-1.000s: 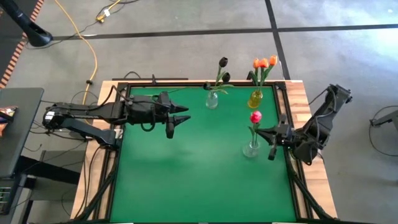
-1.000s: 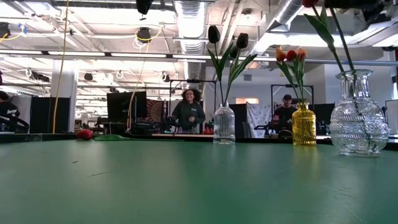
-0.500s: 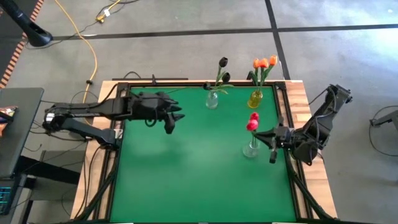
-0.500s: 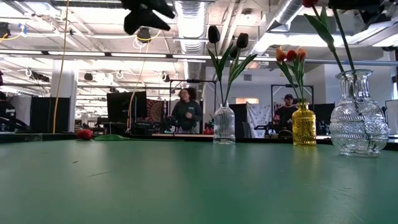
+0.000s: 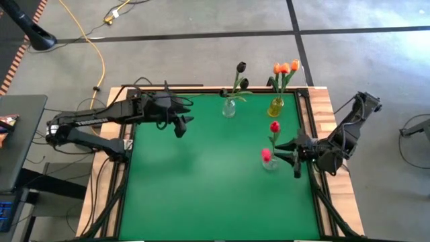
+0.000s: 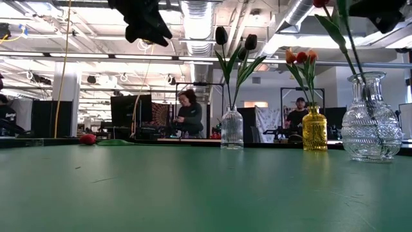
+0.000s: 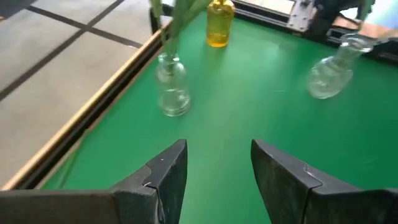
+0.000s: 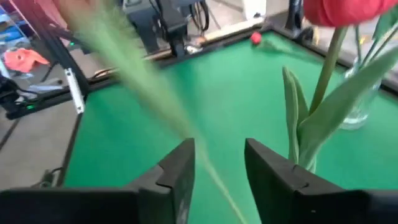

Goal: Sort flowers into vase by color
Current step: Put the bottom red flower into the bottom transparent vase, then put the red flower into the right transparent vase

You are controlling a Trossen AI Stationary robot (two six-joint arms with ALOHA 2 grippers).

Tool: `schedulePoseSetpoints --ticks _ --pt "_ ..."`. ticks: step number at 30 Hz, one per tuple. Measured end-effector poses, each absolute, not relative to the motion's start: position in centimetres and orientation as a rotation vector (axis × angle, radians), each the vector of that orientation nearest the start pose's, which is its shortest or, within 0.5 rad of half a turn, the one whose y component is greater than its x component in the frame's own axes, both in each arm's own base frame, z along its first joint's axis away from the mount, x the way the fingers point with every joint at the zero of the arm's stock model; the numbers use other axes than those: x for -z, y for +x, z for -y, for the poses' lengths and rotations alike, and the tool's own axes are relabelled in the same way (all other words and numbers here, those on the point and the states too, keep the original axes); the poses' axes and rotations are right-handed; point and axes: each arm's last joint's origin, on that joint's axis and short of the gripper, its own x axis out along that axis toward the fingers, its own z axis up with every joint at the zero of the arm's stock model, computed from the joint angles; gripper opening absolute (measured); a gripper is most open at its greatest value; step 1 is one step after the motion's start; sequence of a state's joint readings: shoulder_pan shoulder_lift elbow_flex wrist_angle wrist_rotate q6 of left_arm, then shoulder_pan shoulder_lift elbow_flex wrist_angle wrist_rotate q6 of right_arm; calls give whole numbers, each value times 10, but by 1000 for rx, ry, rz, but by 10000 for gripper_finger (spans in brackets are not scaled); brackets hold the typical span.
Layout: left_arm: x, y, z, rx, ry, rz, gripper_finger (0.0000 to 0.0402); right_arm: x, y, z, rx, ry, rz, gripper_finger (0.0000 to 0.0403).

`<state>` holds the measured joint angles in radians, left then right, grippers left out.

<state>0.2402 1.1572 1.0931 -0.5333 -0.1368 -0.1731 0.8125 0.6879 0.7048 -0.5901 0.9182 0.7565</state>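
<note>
Three vases stand on the green table (image 5: pixel 201 195). A clear vase (image 5: pixel 229 107) at the far edge holds near-black tulips (image 6: pixel 233 42). A yellow vase (image 5: pixel 275 106) holds orange tulips (image 5: pixel 285 67). A clear vase (image 5: pixel 270 162) at the right holds two red tulips: one (image 5: pixel 274 126) upright, the other (image 5: pixel 266 154) leaning over. My right gripper (image 5: pixel 290 156) is open just right of this vase. The leaning tulip's blurred stem (image 8: pixel 149 93) passes between its fingers. My left gripper (image 5: pixel 183 126) hangs open and unladen over the table's far left. My right gripper's open fingers stand on either side of the leaning red tulip's stem (image 8: pixel 205 168), coming level from the table's right. The stem is blurred, and I cannot tell whether a finger touches it. The stem's foot is in the clear vase.
A small red thing (image 6: pixel 87 138) lies at the table's left edge. Black frame rails (image 5: pixel 127 168) run along the table's sides. The near half of the table holds no vases. People sit in the room beyond the far edge.
My right gripper has opened and let go of a red tulip. Its head has swung from beside the other red head toward the table's near edge, while its foot stays in the vase. My left gripper has swung toward the far left corner and tipped downward.
</note>
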Motion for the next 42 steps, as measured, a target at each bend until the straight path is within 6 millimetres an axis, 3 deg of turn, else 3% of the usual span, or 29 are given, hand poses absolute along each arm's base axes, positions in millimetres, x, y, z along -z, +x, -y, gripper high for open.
schedulePoseSetpoints --ticks 7,16,25,34,37,42 --pt "-330 224 -91 -517 -160 -624 166 -303 104 -70 223 410 -416 210" --pt "-314 212 -128 -565 -229 -740 166 -334 100 -63 120 520 -460 208" --pt "-261 220 -182 -549 -229 -986 166 -362 95 -59 39 624 -434 194" --pt "-197 198 -256 -618 -358 -1096 166 -362 95 -59 40 623 -435 183" --pt "-175 198 -268 -603 -407 -1110 166 -362 95 -59 42 622 -434 181" --pt "-155 204 -270 -572 -369 -1189 166 -362 95 -59 56 636 -427 179"
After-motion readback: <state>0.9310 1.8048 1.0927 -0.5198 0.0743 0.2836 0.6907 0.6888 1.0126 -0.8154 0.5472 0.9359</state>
